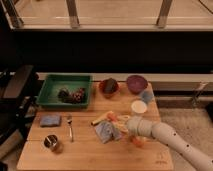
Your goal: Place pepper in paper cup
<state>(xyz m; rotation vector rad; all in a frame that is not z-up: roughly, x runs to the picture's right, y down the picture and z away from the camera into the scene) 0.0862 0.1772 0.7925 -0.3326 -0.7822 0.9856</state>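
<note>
The slim red-orange pepper (112, 117) is held in my gripper above the wooden table (85, 155) just left of centre, beside a pale yellow elongated piece (98, 119). My gripper (120, 123) is at the end of the white arm that reaches in from the lower right. It is low over the table, right at the pepper's right end and above a blue cloth (106, 132). The white paper cup (138, 107) stands upright up and to the right of the gripper, close to the arm.
A bluish cup (146, 96), a purple bowl (136, 82) and a red bowl (109, 87) stand behind the paper cup. A green tray (50, 97) is at the back left. A round orange fruit (138, 142) lies under the arm. A blue sponge (50, 120), a fork (70, 128) and a metal can (51, 143) are on the left.
</note>
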